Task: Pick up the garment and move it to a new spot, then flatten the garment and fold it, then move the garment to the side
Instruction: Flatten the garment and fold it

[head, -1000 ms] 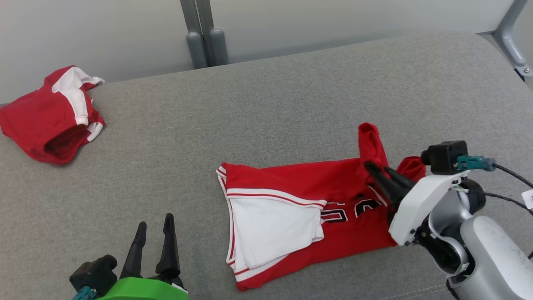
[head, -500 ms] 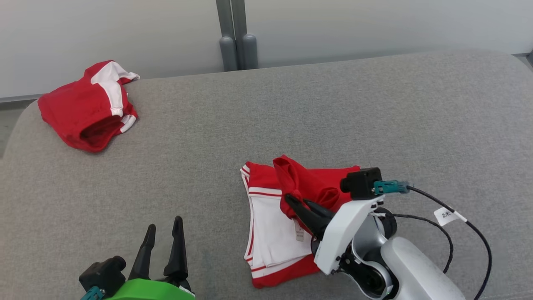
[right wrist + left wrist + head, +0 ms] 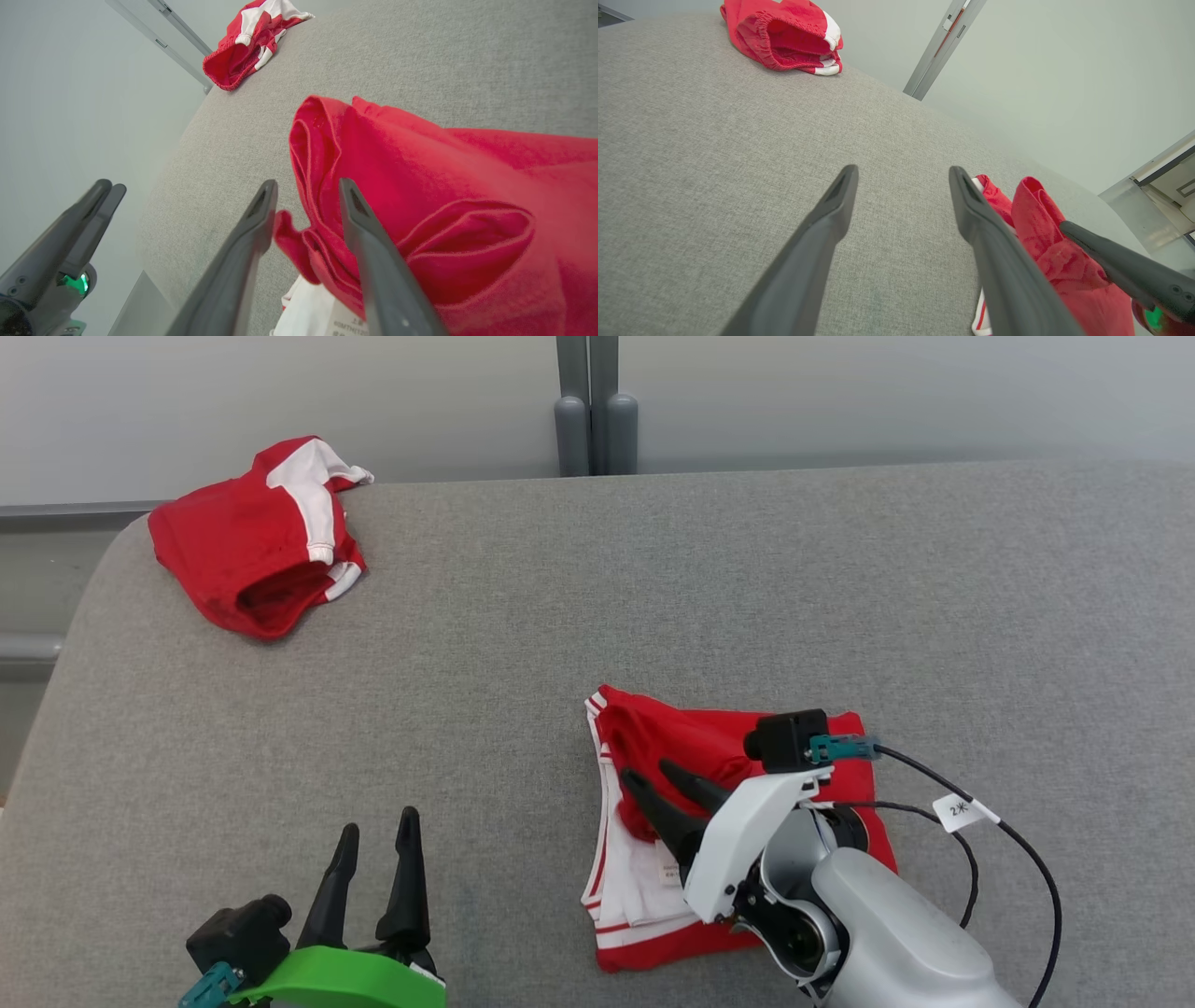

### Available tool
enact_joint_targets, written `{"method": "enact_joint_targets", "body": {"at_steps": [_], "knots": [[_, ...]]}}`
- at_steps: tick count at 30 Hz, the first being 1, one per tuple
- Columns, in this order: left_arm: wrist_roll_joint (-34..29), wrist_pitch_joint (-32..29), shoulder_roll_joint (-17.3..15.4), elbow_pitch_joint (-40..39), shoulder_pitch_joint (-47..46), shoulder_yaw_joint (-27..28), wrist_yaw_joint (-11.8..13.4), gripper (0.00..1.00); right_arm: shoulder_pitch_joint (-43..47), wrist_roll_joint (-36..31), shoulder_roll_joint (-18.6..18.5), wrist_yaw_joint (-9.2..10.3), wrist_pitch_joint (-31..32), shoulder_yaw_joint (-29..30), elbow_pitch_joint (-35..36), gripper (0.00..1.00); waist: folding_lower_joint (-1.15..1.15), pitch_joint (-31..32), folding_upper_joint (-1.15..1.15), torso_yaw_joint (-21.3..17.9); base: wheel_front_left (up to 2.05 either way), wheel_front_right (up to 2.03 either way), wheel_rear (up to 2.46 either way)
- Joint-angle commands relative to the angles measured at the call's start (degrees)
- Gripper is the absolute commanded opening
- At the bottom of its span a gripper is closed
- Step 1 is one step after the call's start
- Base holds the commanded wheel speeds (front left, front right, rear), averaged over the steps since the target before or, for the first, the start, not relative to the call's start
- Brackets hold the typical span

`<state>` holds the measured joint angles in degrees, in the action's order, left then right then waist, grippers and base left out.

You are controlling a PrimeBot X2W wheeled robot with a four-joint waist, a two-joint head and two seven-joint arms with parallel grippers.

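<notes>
Lying on the near right part of the grey desk [image 3: 747, 569], the jersey [image 3: 709, 742] is folded into a small red pile, with white layers showing at its near left edge. A loose red fold rests on top of it. The right fingers [image 3: 653, 807] point to the far left and stand apart, low over the left part of the jersey. In the right wrist view the red fold sits partly between them, and the gap between them is clear, so the cloth is not pinched. If the tips touch the cloth cannot be told. A white label [image 3: 348, 324] shows just below the fold. The left fingers [image 3: 406, 887] are wide apart with nothing between them, at the near left over bare grey fabric, well apart from the jersey. Red and white shorts [image 3: 252, 551] lie crumpled at the far left corner.
</notes>
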<state>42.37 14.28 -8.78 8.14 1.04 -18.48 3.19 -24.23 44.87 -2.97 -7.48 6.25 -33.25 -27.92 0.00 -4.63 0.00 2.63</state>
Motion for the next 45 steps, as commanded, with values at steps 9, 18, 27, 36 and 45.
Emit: {"method": "enact_joint_targets", "body": {"at_steps": [9, 18, 27, 36, 45], "knots": [[-0.31, 0.45, -0.13, -0.11, -0.21, 0.74, 0.05, 1.00, -3.18, 1.24, -0.03, -0.02, -6.09, 0.10, -0.39, 1.00, 0.00, 0.06, 0.00, -0.74, 0.00, 0.00, 0.00], [-0.48, 0.52, -0.27, -0.56, -0.01, 0.74, 0.18, 1.00, -1.04, -5.16, -5.40, -0.02, -12.91, 4.83, 3.63, 1.00, 0.00, -0.14, 0.00, -2.32, 0.00, 0.00, 0.00], [-0.52, 0.35, -0.66, -0.75, -0.21, 0.42, 0.14, 1.00, 5.72, -9.08, -11.44, -0.02, -11.95, 3.82, 7.37, 0.00, 0.00, -0.29, 0.00, -2.43, 0.00, 0.00, 0.00], [-0.45, 0.04, -0.87, -0.60, -0.22, -0.04, 0.31, 1.00, 7.82, -9.45, -14.55, -0.01, -10.02, -0.08, 4.46, 0.00, 0.00, 0.02, 0.00, -0.74, 0.00, 0.00, 0.00], [-0.23, 0.05, -1.17, -0.97, -0.09, 0.18, 0.72, 1.00, 3.76, -5.55, -14.49, -0.02, -10.37, -9.23, 0.81, 0.00, 0.00, 0.25, 0.00, 1.50, 0.00, 0.00, 0.00]]}}
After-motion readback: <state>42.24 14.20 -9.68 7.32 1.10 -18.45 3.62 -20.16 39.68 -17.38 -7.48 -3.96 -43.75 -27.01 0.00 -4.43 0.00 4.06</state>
